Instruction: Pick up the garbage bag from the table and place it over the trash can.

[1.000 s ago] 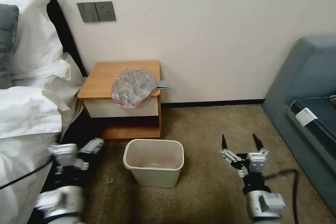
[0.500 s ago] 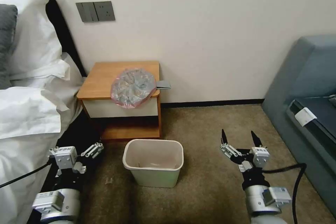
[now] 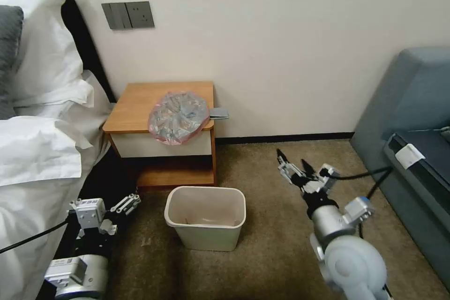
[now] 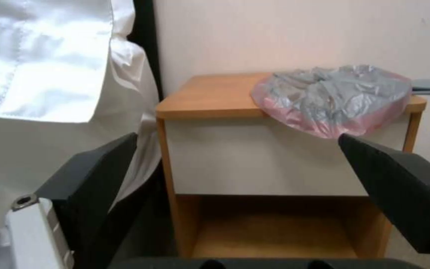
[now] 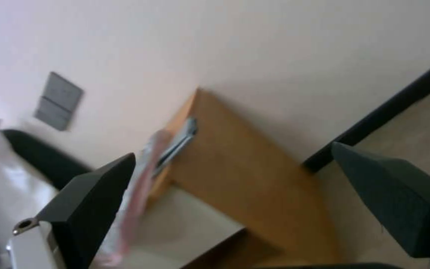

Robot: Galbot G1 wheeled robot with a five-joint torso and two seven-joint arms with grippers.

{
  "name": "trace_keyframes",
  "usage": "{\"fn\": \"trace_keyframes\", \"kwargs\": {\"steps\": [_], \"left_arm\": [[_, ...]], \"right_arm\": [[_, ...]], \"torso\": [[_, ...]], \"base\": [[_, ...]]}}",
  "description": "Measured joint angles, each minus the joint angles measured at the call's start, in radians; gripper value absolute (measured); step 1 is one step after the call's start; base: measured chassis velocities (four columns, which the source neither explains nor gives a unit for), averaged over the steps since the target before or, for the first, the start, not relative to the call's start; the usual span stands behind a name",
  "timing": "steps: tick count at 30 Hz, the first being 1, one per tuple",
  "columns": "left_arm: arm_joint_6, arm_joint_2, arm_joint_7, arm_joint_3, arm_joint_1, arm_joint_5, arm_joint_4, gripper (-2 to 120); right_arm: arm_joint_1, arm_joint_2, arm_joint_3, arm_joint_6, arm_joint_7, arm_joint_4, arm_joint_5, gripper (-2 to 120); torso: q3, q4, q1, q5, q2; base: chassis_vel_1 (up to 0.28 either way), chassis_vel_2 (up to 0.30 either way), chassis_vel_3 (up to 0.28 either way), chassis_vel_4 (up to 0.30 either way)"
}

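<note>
beige carpet runs to a pale wall. right end effector (image 3: 294, 165) hangs over it, pointed dark fingers spread, grasping nothing. ahead and to its left, well apart, a crinkly translucent garbage bag (image 3: 178, 117), grey with pink edges, droops over the front edge of an orange-brown wooden nightstand (image 3: 136, 103). nearer and lower sits a cream plastic trash can (image 3: 206, 239) with rolled rim. left end effector (image 3: 123, 205) waits released by the bed.

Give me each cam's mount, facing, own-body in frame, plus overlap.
Head: looks forward and down at the table, bag, can; left claw low left, right claw right.
Left wrist: low, faces the table front and bag; its open fingers frame the view.
Right wrist: tilted, faces the table side; fingers open.
Shared: table, bag.
</note>
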Motion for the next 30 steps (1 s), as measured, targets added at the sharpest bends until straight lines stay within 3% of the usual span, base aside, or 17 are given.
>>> {"fn": "trace_keyframes", "kwargs": {"steps": [3, 8, 17, 19, 30], "left_arm": [[0.014, 0.014, -0.007, -0.004, 0.0, -0.018, -0.011, 100], [0.026, 0.034, -0.012, -0.009, 0.001, -0.027, -0.018, 100], [0.076, 0.035, -0.02, 0.0, 0.0, -0.092, -0.047, 100], [0.096, 0.03, -0.022, 0.002, -0.004, -0.114, -0.056, 100], [0.095, 0.029, -0.02, -0.014, 0.015, -0.109, -0.072, 100]], "right_arm": [[0.116, -0.038, -0.04, -0.022, 0.047, -0.051, 0.29, 100], [0.298, -0.021, -0.126, -0.022, 0.059, -0.196, 0.437, 100], [0.46, 0.09, -0.179, -0.025, 0.024, -0.433, 0.513, 100], [0.52, 0.136, -0.177, -0.025, 0.022, -0.524, 0.584, 100], [0.663, 0.21, -0.179, -0.044, -0.048, -0.739, 0.61, 100]], "torso": [[0.0, 0.0, 0.0, 0.0, 0.0], [0.0, 0.0002, 0.0, -0.0002, 0.0], [0.0, 0.0002, 0.0, -0.0002, 0.0], [0.0, 0.0001, 0.0, -0.0003, 0.0], [0.0, 0.0001, 0.0, -0.0002, 0.0]], "base": [[0.0, 0.0, 0.0, 0.0], [0.0, 0.0, 0.0, 0.0], [0.0, 0.0, 0.0, 0.0], [0.0, 0.0, 0.0, 0.0], [0.0, 0.0, 0.0, 0.0]]}}
